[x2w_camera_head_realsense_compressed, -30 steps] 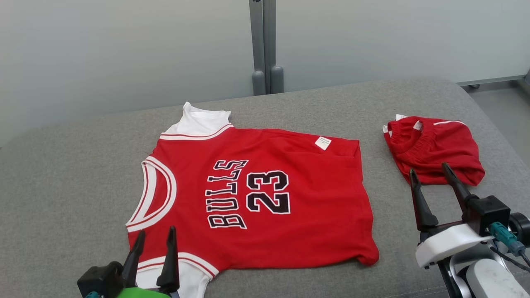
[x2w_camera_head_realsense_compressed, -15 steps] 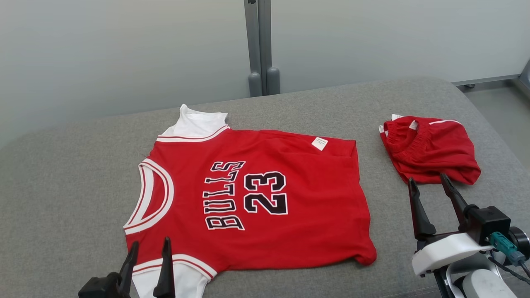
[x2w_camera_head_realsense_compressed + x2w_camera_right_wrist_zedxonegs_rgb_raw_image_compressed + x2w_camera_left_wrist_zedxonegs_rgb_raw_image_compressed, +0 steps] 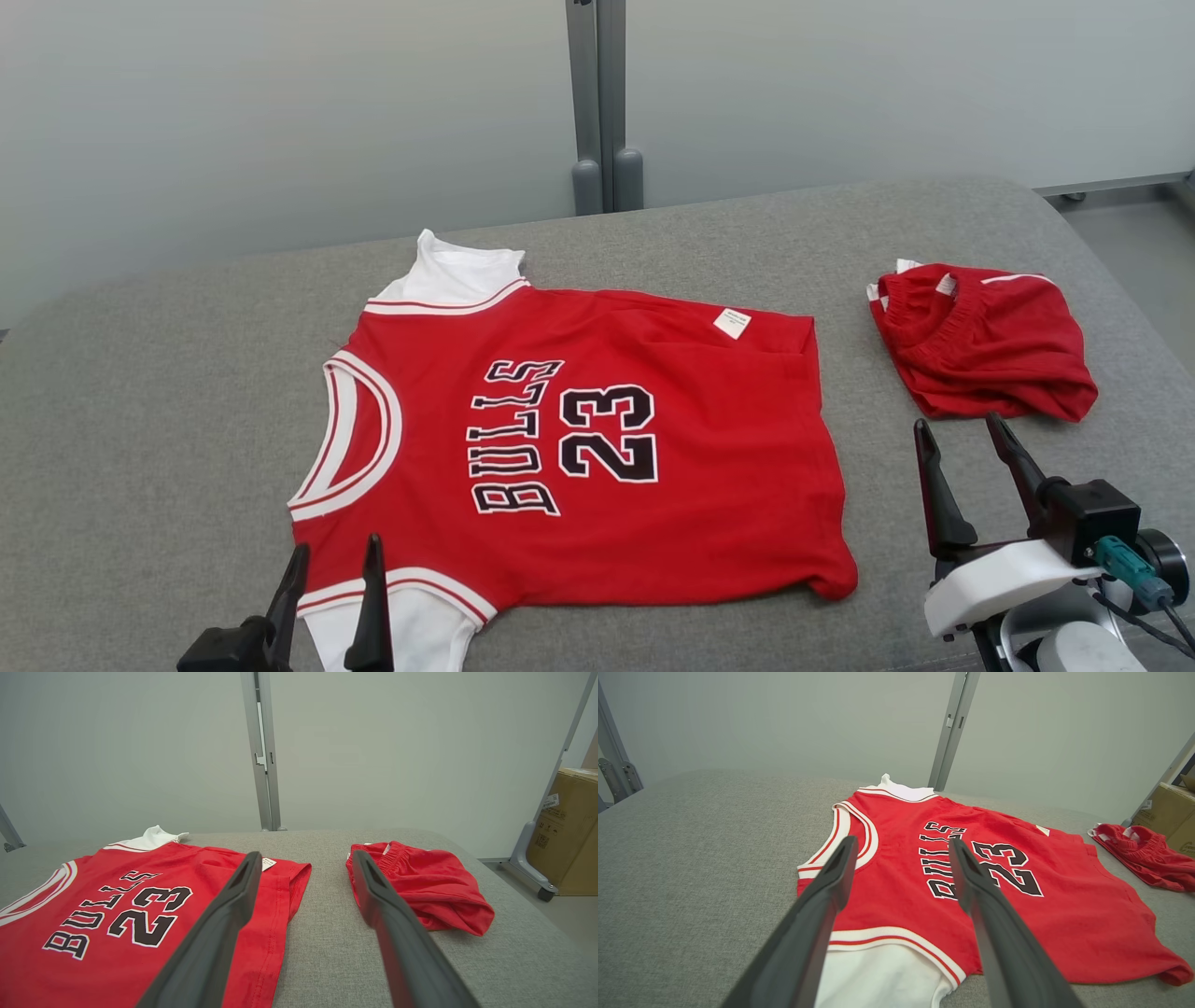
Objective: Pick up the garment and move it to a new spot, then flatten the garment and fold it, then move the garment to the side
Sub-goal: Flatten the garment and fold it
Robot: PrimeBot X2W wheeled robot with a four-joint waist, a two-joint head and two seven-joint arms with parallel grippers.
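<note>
Hovering spread and empty, left gripper [image 3: 337, 549] and right gripper [image 3: 957, 422] bracket the flat red-and-white fabric jersey [image 3: 719, 485] — folding seems next, needing an edge pinch.

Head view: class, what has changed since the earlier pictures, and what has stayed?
The left gripper and right gripper, both open, drew back toward the robot; the right one no longer overlaps the red shorts. Nothing was grasped or released. The Bulls jersey and the shorts lie unmoved.
</note>
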